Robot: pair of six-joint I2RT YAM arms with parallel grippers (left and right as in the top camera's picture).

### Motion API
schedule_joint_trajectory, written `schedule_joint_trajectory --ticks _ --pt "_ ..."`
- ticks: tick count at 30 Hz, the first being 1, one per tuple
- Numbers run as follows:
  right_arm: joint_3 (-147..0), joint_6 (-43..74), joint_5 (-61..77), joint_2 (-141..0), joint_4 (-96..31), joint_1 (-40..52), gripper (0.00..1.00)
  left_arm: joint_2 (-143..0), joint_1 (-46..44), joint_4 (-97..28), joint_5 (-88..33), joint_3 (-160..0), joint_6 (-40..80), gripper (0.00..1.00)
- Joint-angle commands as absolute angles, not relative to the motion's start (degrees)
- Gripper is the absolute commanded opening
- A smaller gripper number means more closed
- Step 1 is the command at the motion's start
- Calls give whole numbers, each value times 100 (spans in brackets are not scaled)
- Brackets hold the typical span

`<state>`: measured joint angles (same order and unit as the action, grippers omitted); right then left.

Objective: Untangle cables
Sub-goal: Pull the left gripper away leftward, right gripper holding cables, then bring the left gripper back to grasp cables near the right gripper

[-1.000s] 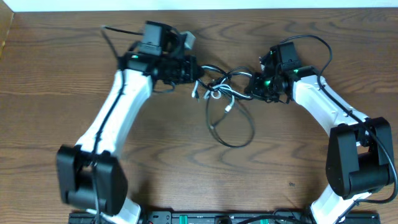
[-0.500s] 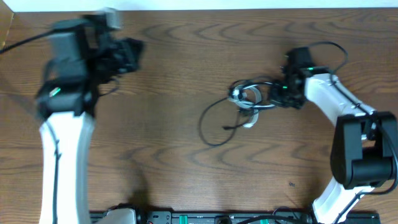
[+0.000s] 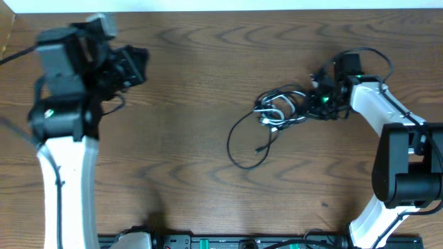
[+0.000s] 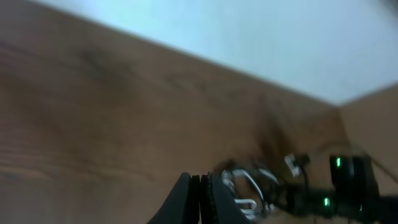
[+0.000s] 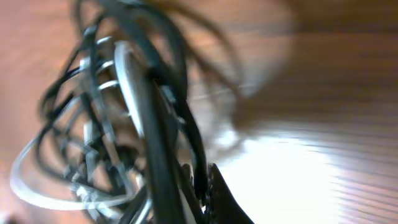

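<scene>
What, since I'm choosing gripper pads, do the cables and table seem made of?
Cables: probably flexible plastic or rubber jackets, mostly black, one white, faintly glossy; they bend in loose loops and catch highlights in the right wrist view. Table: brown wood or wood-look laminate, low sheen; grain lines run across it.

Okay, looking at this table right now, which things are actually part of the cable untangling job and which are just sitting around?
Part of the job:
- cables, a black and white bundle trailing one loose black loop
- right claw, shut on the bundle
- left claw, shut, far from the bundle

Just there:
- table
- arm wires
- black rail at the near edge
</scene>
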<state>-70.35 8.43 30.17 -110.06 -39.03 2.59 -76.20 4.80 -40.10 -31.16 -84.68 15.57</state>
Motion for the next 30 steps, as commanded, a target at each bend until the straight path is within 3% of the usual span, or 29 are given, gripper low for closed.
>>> schedule_joint_trajectory --ticks 1,11,21,26,30 --pt "-7249 -30 4335 -10457 -3953 602 1 -8060 32 -4117 -3105 -8508 1175 7" --pt "-7347 471 3962 -9299 -4003 620 1 -8934 -854 -4316 -3107 -8508 939 8" --pt "-7275 84 4670 -9819 -4187 749 1 -9605 -1559 -4445 -3109 -8508 298 24" --pt "-7201 91 3385 -9861 -4589 788 1 -9782 -1575 -4410 -3699 -8508 -95 34" --pt "-7074 419 2810 -10055 -4635 731 10 -9990 -1645 -4403 -3708 -8508 -154 40"
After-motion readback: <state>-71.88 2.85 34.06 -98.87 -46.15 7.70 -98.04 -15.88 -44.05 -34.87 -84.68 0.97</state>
